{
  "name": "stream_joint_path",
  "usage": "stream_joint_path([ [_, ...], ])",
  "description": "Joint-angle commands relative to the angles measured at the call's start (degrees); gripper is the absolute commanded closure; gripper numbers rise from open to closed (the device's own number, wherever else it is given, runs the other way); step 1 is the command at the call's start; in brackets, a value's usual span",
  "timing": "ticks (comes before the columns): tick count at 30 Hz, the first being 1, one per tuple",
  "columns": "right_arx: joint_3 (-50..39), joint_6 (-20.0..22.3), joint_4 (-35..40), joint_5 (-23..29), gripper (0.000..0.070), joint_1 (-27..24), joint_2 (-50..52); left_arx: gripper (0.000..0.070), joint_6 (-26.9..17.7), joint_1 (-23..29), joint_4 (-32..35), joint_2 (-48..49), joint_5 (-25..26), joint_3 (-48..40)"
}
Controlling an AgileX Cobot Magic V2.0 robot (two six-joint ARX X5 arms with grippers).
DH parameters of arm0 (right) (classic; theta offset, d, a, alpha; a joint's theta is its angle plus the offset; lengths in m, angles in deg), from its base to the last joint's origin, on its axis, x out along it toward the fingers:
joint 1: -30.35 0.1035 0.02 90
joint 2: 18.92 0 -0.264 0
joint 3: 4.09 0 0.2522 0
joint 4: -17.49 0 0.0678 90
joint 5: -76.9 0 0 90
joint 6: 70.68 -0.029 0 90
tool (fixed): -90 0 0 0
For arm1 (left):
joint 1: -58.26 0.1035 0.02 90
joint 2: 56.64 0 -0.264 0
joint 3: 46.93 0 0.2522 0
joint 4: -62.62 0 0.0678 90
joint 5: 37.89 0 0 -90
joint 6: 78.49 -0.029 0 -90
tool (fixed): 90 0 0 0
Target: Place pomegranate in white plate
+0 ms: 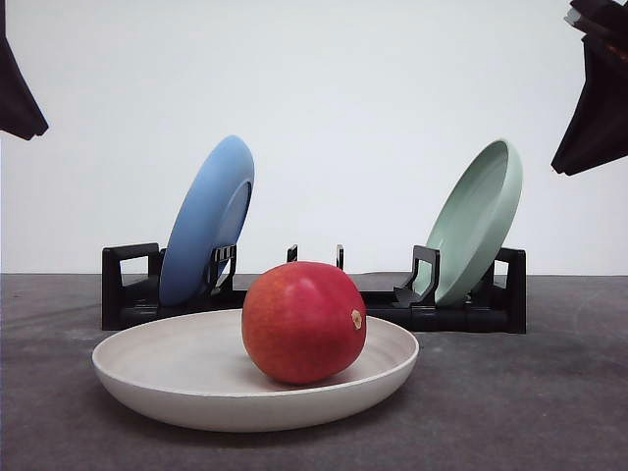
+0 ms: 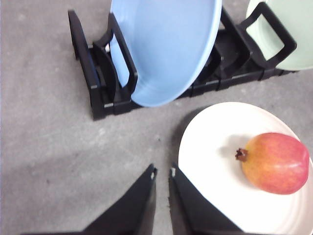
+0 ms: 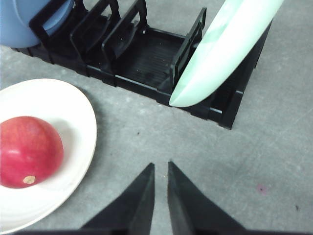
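Observation:
The red pomegranate (image 1: 304,322) lies inside the white plate (image 1: 167,368) at the front middle of the grey table, its tan spot facing right. The left wrist view has the same fruit (image 2: 276,163) on the plate (image 2: 215,147), and my left gripper (image 2: 162,171) hangs shut and holding nothing above the bare table beside the plate's rim. My right gripper (image 3: 160,165) is likewise shut and holding nothing, over the table to the side of the plate (image 3: 68,103) and pomegranate (image 3: 29,152). In the front view both grippers (image 1: 18,98) (image 1: 594,118) are high at the upper corners.
Behind the plate stands a black dish rack (image 1: 392,304). A blue plate (image 1: 208,221) leans in its left slots and a pale green plate (image 1: 481,221) in its right slots. Grey tabletop (image 1: 530,412) runs either side of the white plate.

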State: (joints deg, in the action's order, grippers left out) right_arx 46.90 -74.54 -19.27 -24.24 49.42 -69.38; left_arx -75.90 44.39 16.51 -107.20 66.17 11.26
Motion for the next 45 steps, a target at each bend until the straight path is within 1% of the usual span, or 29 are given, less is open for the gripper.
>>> stream_joint_path([
  [1, 0.26, 0.44, 0.72, 0.07, 0.0664, 0.20, -0.33, 0.0672, -0.42, -0.02, 0.75, -0.28, 0.39, 0.52],
  [11, 0.26, 0.44, 0.72, 0.09, 0.0664, 0.20, -0.35, 0.0672, -0.42, 0.13, 0.70, 0.29, 0.38, 0.30],
  [13, 0.26, 0.44, 0.72, 0.09, 0.0664, 0.20, -0.35, 0.0673, -1.25, 0.51, 0.95, 1.28, 0.37, -0.57],
  [15, 0.26, 0.43, 0.72, 0.09, 0.0664, 0.20, -0.35, 0.0673, -2.60, 1.40, 3.42, 2.83, 0.39, -2.76],
  [20, 0.26, 0.42, 0.72, 0.09, 0.0664, 0.20, -0.35, 0.0673, -2.58, 4.69, 14.06, 8.97, 0.26, -11.77],
  [22, 0.26, 0.44, 0.72, 0.09, 0.0664, 0.20, -0.35, 0.0673, -2.42, 6.47, 18.61, 12.17, -0.59, -15.74],
  [25, 0.26, 0.44, 0.72, 0.09, 0.0664, 0.20, -0.35, 0.0673, -1.75, 8.87, 22.54, 17.52, -2.78, -20.86],
  [31, 0.26, 0.42, 0.72, 0.09, 0.0664, 0.20, -0.35, 0.0673, -1.49, 13.02, 23.22, 28.34, -9.90, -28.41],
  [37, 0.26, 0.42, 0.72, 0.09, 0.0664, 0.20, -0.35, 0.0673, -1.70, 15.43, 22.84, 36.89, -10.56, -33.73],
  [45, 0.26, 0.43, 0.72, 0.09, 0.0664, 0.20, -0.35, 0.0673, -1.91, 16.22, 22.96, 44.93, -12.15, -39.13],
])
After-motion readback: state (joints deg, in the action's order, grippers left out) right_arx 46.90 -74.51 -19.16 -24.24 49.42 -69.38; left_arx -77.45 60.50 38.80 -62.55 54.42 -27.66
